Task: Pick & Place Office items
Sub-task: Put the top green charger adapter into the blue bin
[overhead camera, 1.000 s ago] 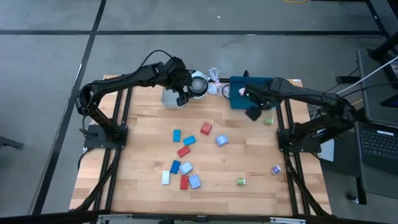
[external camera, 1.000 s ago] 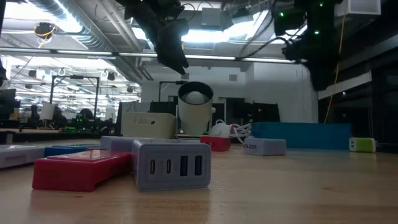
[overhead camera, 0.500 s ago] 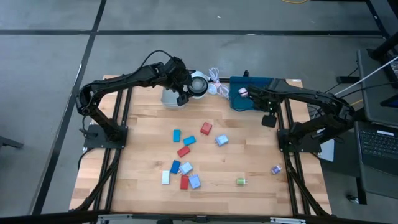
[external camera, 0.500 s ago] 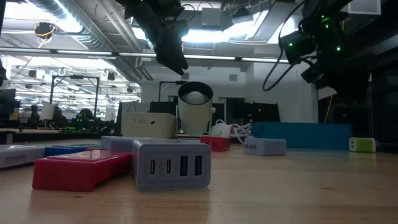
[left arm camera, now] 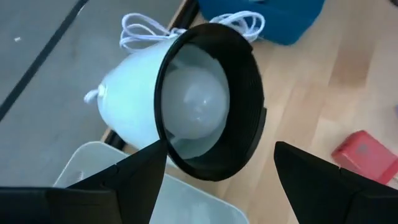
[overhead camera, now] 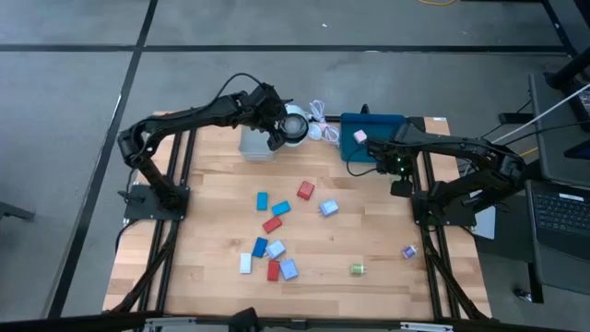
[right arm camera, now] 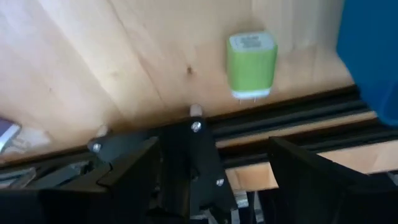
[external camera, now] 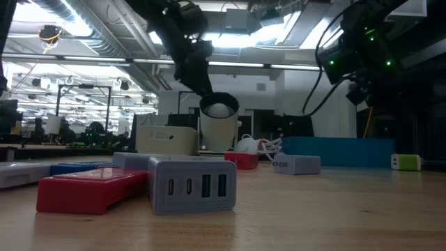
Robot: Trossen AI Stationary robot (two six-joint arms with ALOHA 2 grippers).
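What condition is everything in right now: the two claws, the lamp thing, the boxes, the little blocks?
Left gripper: open, at the white lamp's rim.
Right gripper: open, empty.
White lamp: upright.
Grey bin: standing by the lamp.
Blue tray: holds one pale piece.
Office items: scattered loose on the table.

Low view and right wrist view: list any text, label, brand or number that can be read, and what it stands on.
None can be read.
Grey block in the low view: dark print on its front, too blurred to read.
Green charger in the right wrist view: faint lines of print, too small to read.
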